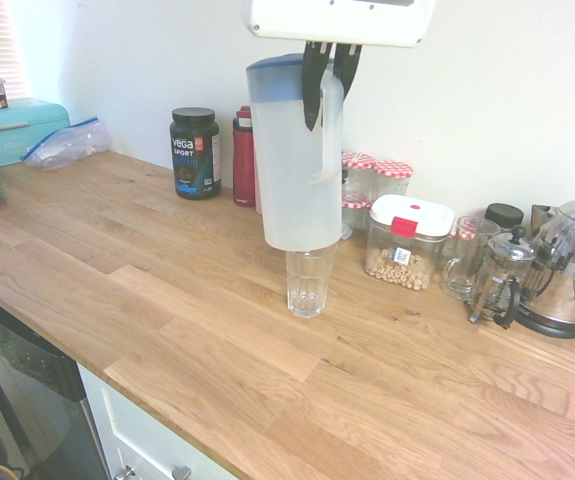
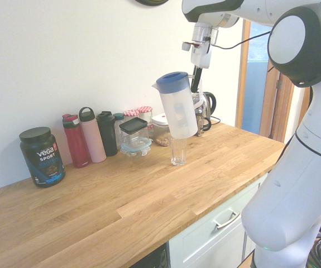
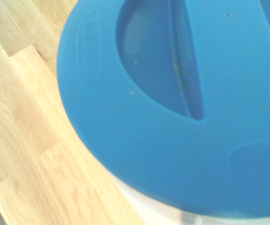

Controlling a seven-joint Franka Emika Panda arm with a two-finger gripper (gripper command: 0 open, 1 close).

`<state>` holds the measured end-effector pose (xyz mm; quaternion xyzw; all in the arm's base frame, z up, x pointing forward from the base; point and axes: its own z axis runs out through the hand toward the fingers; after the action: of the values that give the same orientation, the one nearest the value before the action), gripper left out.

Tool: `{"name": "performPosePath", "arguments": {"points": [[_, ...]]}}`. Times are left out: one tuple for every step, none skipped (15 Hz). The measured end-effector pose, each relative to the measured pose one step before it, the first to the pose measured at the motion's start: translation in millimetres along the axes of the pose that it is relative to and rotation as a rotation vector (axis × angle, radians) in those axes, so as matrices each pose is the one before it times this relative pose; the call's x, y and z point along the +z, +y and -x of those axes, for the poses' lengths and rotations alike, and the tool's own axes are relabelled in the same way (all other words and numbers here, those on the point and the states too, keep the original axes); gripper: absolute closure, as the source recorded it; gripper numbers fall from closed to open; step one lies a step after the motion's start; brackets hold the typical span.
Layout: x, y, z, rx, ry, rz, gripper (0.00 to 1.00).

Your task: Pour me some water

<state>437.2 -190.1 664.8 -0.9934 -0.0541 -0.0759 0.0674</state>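
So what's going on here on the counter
The white arm's gripper is shut on the handle of a frosted jug with a blue lid, holding it in the air just above an empty-looking glass on the wooden counter. The jug is slightly tilted; no water shows in the glass yet. Bottles, jars and a kettle line the wall.

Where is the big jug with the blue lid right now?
In the first exterior view the jug hangs in the air from the gripper, just above the empty glass on the wooden counter.
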Motion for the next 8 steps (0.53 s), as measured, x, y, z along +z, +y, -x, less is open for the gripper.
{"name": "performPosePath", "arguments": {"points": [[3.34,-4.37,-4.99,0.00751,-0.00291,0.0038,1.0],[2.32,-1.29,-2.67,0.00894,-0.00178,0.00189,1.0],[0.85,0.98,-0.71,0.00709,0.00062,0.00182,1.0],[-0.45,1.46,0.29,0.0062,0.00296,0.00227,1.0],[-0.59,1.28,0.32,0.01026,0.00328,0.00178,1.0],[-0.07,0.56,0.04,0.01136,0.00083,0.00099,1.0],[0.87,-0.86,-1.23,0.00936,-0.0002,0.00118,1.0],[1.74,-2.27,-2.48,0.00779,-0.00068,0.00188,1.0]]}}
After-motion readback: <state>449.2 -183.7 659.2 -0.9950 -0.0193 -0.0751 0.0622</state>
